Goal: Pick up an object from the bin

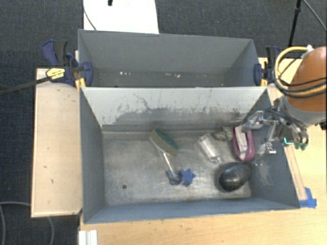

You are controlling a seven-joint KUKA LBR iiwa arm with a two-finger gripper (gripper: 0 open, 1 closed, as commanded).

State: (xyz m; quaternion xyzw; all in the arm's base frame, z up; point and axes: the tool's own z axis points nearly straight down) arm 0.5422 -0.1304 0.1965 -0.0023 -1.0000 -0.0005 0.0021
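Currently gripper [259,137] sits low at the right end of the bin [92,152], just beside a purple-pink oblong thing [244,143]; clenched or released, cannot tell. Dark rounded lump [232,178] just nearer. Clear plastic piece [208,148] to its left. Green-headed brush [163,141] and blue bit [185,176] mid-floor, close together.

Low inside the grey metal bin [153,106], a metal pincer [259,134]. Just left of it, a purple oblong plastic thing [244,143]; near, below-left, a dark grey rounded lump [233,178]. Farther left, a clear plastic piece [208,148], a green-bristled brush [164,142], a small blue scrap [185,176].
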